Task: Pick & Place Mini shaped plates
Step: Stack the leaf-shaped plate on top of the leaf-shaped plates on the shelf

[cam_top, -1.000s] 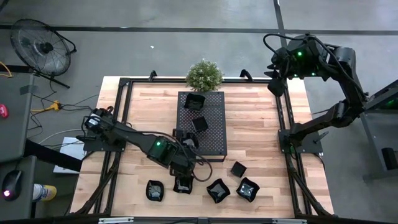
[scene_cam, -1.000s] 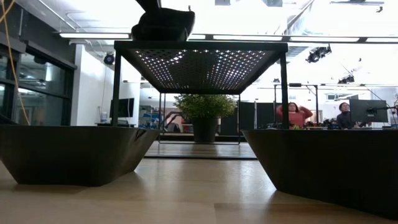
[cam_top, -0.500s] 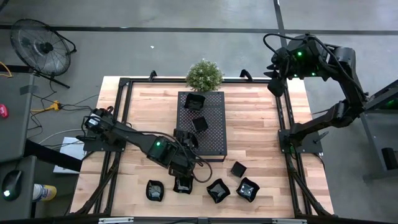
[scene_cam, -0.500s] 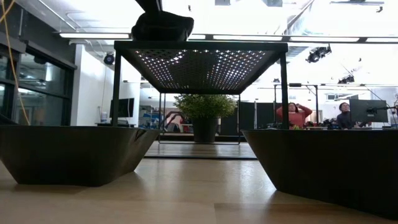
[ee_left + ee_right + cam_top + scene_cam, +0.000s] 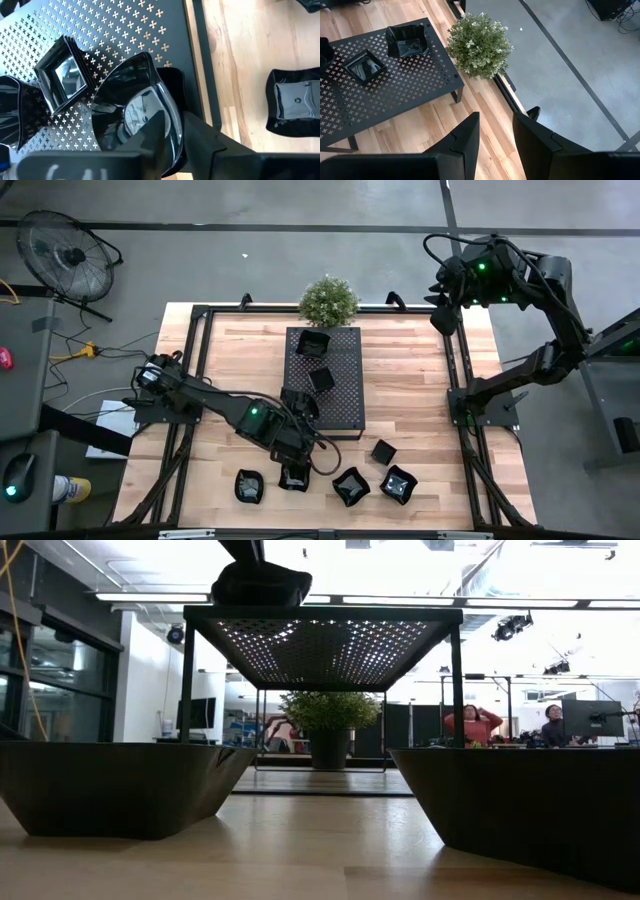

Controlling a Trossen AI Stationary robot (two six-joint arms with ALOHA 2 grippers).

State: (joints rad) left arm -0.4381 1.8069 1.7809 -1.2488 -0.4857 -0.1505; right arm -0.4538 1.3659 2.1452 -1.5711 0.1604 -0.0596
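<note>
The left end effector (image 5: 172, 145) is opening around the rim of a round mini plate (image 5: 132, 107) at the 7 o'clock corner of the perforated tray (image 5: 345, 380). If its fingers catch the rim, the plate may tip off the edge onto the table (image 5: 410, 390) — the right end effector (image 5: 495, 137), fingers apart, waits at 1 o'clock.

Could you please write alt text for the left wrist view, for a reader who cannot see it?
The left hand straddles the rim of a glossy round plate at the edge of the perforated tray. A square plate sits farther in on the tray, and another square plate lies on the wooden table beside it.
</note>
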